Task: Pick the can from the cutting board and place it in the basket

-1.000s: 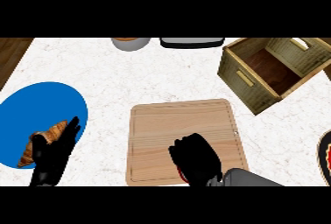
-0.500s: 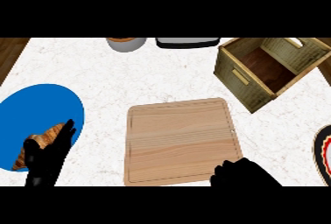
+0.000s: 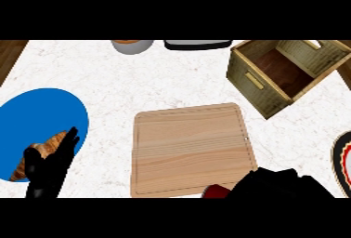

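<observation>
while the left hand rests fingers straight over the blue plate, the right hand curls round a red can at the light wooden cutting board's near edge, the open wooden basket waiting beyond.

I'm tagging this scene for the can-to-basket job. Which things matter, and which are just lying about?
Job: cutting board; basket; right hand; red thing beside it, probably the can.

Lying about: blue plate with pastry; bowl; dark tray; red-rimmed plate; left hand, resting lower left.
</observation>
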Motion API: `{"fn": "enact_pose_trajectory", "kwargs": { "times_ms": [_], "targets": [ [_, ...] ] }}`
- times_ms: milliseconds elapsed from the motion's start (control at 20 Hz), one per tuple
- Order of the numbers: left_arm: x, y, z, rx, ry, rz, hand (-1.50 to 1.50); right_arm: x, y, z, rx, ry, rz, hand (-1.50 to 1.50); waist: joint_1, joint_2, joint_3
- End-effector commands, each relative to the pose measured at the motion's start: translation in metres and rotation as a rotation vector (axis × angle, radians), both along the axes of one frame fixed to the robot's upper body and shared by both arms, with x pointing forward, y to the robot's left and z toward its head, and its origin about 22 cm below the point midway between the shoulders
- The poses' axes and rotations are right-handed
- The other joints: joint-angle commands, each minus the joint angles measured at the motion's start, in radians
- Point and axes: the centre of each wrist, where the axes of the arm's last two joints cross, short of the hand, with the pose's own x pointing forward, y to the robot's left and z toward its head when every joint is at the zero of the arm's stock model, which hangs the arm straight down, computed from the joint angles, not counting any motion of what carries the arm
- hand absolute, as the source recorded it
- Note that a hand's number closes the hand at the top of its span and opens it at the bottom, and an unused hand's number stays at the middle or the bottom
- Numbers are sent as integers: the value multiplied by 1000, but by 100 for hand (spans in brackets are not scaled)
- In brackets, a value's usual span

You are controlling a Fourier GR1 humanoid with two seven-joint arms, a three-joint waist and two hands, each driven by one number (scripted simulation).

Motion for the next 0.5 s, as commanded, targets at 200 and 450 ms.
{"fn": "enact_pose_trajectory", "kwargs": {
  "times_ms": [200, 450],
  "targets": [
    [-5, 4, -13, -22, 138, 10, 0, -2, -38, 75, 194, -84, -166, 150, 15, 6, -14],
    [-7, 6, -24, -18, 131, -7, 0, 30, -69, 125, 275, -114, -292, 150, 38, 10, -17]
  ]
}}
